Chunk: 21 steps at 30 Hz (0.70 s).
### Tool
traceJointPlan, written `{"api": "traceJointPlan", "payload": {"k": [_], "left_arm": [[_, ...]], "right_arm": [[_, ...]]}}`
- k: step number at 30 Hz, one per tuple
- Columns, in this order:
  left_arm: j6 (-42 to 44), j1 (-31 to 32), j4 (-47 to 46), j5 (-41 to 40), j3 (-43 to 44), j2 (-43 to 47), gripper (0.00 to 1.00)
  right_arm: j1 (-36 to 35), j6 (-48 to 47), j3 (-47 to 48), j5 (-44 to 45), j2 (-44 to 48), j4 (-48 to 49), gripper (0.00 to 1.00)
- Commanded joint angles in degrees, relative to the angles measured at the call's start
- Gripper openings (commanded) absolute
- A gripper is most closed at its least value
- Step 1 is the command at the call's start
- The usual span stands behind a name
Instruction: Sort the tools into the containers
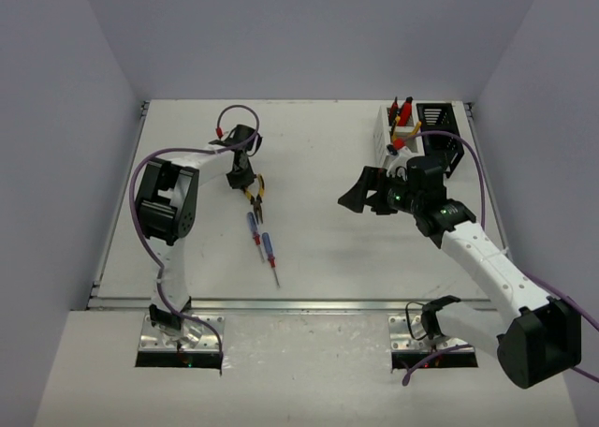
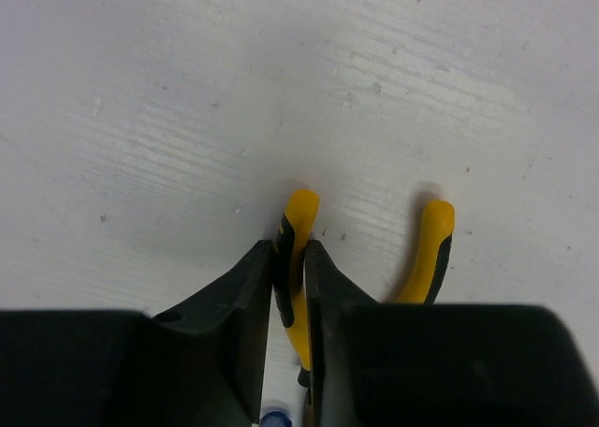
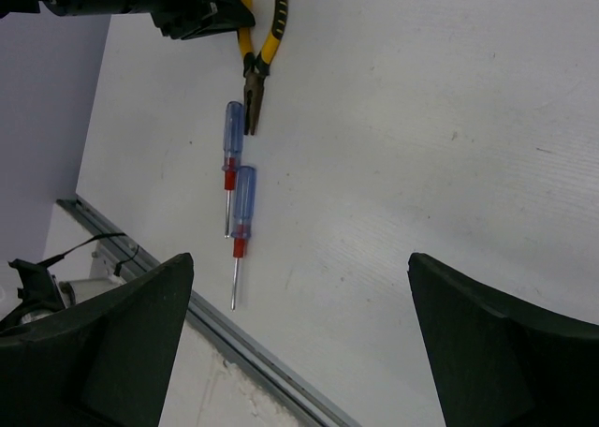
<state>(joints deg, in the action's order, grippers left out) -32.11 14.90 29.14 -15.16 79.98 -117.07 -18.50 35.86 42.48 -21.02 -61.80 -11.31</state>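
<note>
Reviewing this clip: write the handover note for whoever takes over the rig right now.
Left claw: shut on one yellow handle of the pliers, which lie on the table.
Right claw: open, holding nothing, raised over the table.
Two blue-and-red screwdrivers lie on the table beside the pliers' nose.
Done: several red- and yellow-handled tools sit in the white bin. The black bin's contents cannot be told.
Left: bin the pliers, then both screwdrivers.
</note>
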Motion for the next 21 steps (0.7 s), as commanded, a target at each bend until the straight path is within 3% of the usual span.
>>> {"api": "traceJointPlan", "payload": {"k": [1,10,21], "left_arm": [[-0.85,-0.31,-2.1,2.07,0.69,-3.16,0.02],[-0.59,1.36,-6.73,5.93,1.69,1.19,0.0],[-0.31,8.4,-21.58,9.65,-8.12,17.93,0.0]], "right_arm": [[-0.03,-0.09,2.71,-0.84,-0.39,0.15,0.95],[-0.07,-0.17,1.12,-3.67,-3.06,2.56,0.95],[-0.73,-3.51,3.43,-14.02,-13.37,11.44,0.91]]}}
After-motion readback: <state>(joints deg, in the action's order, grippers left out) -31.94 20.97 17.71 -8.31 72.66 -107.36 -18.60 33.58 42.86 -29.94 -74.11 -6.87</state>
